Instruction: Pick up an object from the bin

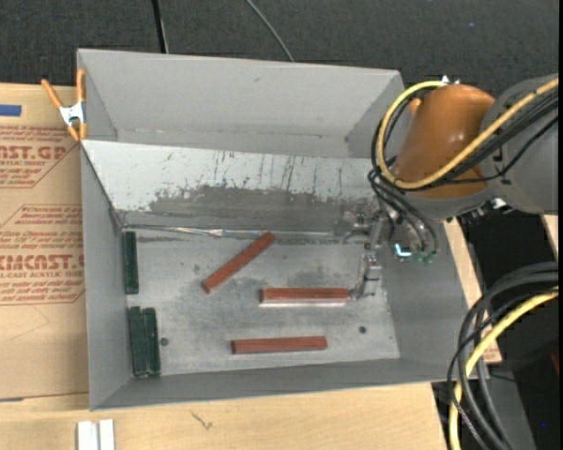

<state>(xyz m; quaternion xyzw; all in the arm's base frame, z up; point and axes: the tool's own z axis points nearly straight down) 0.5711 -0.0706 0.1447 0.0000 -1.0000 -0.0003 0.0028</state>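
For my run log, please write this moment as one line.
tool: low at right of grey metal bin | nearest: flat red-brown bar, right end beside tool | held: nothing visible

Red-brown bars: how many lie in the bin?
3. A diagonal bar mid-floor; a level bar right of centre; a front bar by the near wall. None appears hidden.

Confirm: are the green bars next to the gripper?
No, the green bars lie along the bin's left wall, far from the gripper.
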